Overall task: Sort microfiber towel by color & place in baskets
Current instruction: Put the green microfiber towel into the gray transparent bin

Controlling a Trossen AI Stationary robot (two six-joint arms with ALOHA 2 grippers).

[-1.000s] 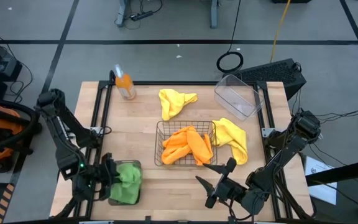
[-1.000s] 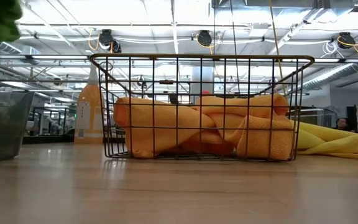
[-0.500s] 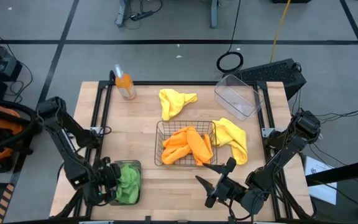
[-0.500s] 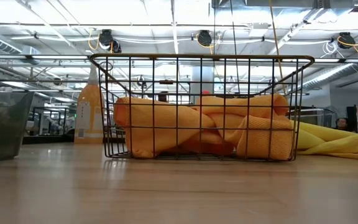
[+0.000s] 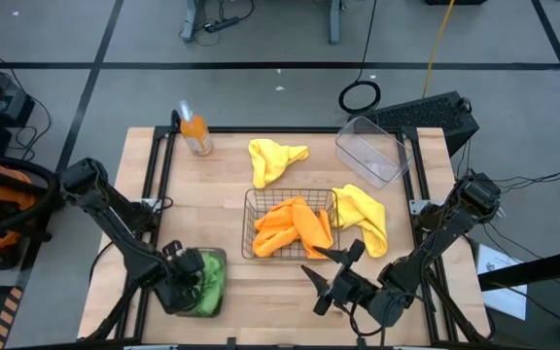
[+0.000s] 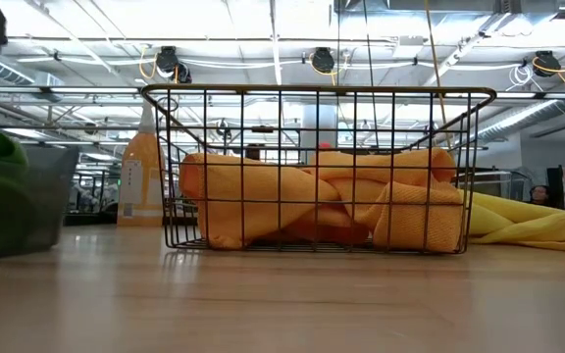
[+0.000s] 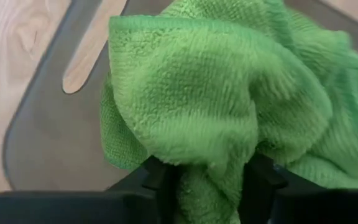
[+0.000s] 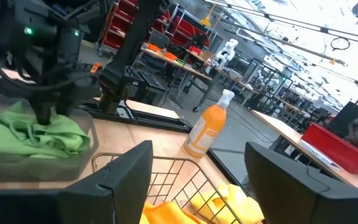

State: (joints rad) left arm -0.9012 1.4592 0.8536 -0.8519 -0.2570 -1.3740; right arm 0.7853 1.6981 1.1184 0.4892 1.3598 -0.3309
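Note:
A green microfiber towel (image 5: 210, 282) lies bunched in the shallow grey tray (image 5: 218, 255) at the table's near left. My left gripper (image 5: 189, 278) is down in the tray, opening around the towel (image 7: 216, 93). The square wire-mesh basket (image 5: 288, 226) at mid table holds orange towels (image 5: 295, 224). One yellow towel (image 5: 275, 157) lies beyond the basket and another (image 5: 363, 216) to its right, both on the wood. The clear tub (image 5: 372, 151) stands at the far right. My right gripper (image 5: 327, 264) hovers open, near the basket's near right corner, touching nothing. My left gripper is opening around a bunched fold of the green towel (image 7: 207, 168) between its two fingers (image 7: 160, 180), coming from above. The towel rests in the grey tray (image 7: 48, 137), heaped up around the fingers and slack. How many layers are between the fingers cannot be told.
An orange bottle (image 5: 195, 134) stands near the table's far left corner. In the low view the wire basket (image 6: 317, 167) fills the middle, with the tray (image 6: 37, 196) at the left. Bare wood lies along the near edge between the tray and my right gripper.
My left gripper has come down toward the tray and shifted right over it, now opening around the green towel. The towel, held high a second ago, has sunk into the tray and heaped up there. My right gripper has edged toward the wire basket.

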